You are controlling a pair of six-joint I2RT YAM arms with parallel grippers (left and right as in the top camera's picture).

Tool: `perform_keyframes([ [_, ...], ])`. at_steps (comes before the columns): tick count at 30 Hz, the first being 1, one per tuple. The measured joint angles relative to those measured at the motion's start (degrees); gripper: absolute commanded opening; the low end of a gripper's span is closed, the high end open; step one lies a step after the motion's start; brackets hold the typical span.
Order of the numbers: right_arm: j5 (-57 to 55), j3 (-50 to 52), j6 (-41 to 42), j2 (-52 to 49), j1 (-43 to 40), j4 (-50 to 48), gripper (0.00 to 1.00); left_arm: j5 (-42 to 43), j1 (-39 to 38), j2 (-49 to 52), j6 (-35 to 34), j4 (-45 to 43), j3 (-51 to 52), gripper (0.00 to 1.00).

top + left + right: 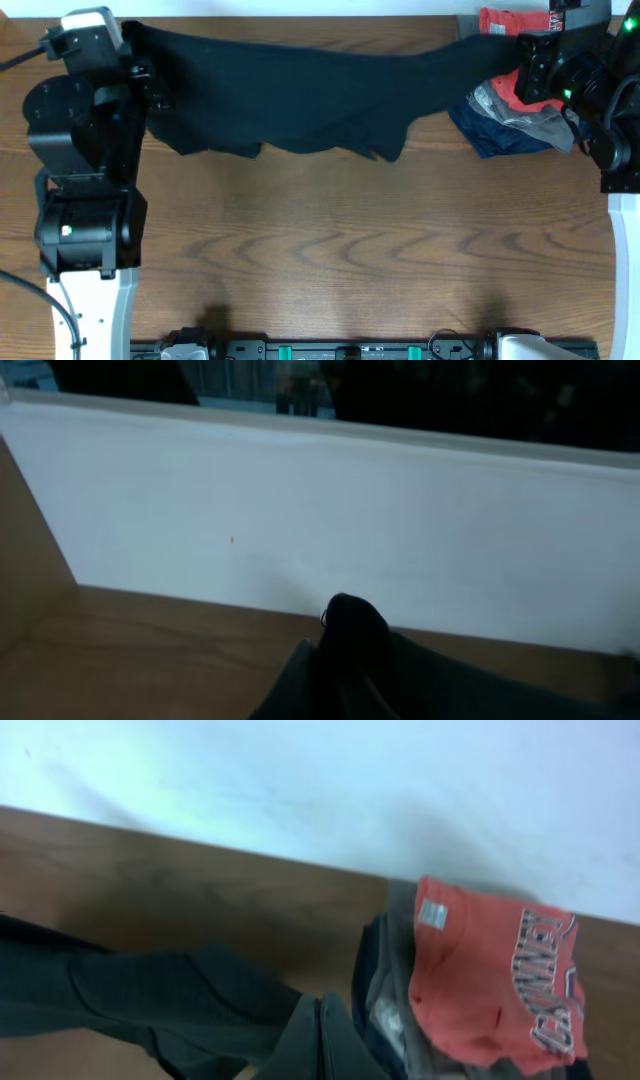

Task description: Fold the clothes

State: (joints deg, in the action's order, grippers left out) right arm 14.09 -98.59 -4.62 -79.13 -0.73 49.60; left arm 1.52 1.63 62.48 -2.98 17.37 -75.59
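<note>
The black garment (pixel 300 95) hangs stretched across the far side of the table between both arms, its lower edge sagging in the middle. My left gripper (pixel 140 62) is shut on its left end; in the left wrist view the dark cloth (pixel 400 680) bunches around the jaws (pixel 345 660). My right gripper (pixel 515 55) is shut on its right end; in the right wrist view the fingers (pixel 320 1040) are pressed together with black cloth (pixel 150 995) trailing left. No logo or neck tag shows.
A pile of a red shirt with white lettering (pixel 505 25) (pixel 490 975), a grey garment (pixel 520 115) and a navy garment (pixel 490 135) lies at the far right. A white wall (pixel 320 510) runs behind the table's far edge. Bare wood (pixel 350 250) fills the near half.
</note>
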Motion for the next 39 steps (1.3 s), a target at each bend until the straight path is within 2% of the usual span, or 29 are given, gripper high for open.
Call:
perform_keyframes([
  [12,0.02,0.0,-0.22,-0.35,-0.11,3.08,0.01,-0.07,0.04,1.53,-0.24,18.71,-0.39,0.07],
  [17,0.17,0.0,-0.22,-1.11,-0.11,3.98,0.01,-0.22,0.09,5.11,-0.22,22.08,-0.39,0.06],
  [24,4.28,0.07,-0.24,-5.03,-0.11,6.08,0.02,-0.22,0.11,8.26,-0.22,22.29,-0.39,0.06],
  [26,6.23,0.09,-0.57,-7.06,-0.09,7.1,0.17,-0.22,0.11,8.28,-0.24,22.16,-0.39,0.06],
  [29,8.81,0.15,-1.68,-11.28,0.46,9.44,0.53,-0.22,0.11,8.26,-0.22,21.86,-0.39,0.06],
  [30,9.49,0.15,-1.86,-13.27,1.09,10.51,0.6,-0.22,0.11,8.26,-0.22,21.84,-0.39,0.07],
  [33,10.6,0.26,-2.93,-18.86,3.41,13.25,0.68,-0.22,0.11,8.26,-0.22,21.84,-0.39,0.06],
  [39,12.11,0.52,-3.56,-29.73,8.37,15.15,0.7,-0.22,0.11,8.26,-0.22,21.86,-0.39,0.07],
])
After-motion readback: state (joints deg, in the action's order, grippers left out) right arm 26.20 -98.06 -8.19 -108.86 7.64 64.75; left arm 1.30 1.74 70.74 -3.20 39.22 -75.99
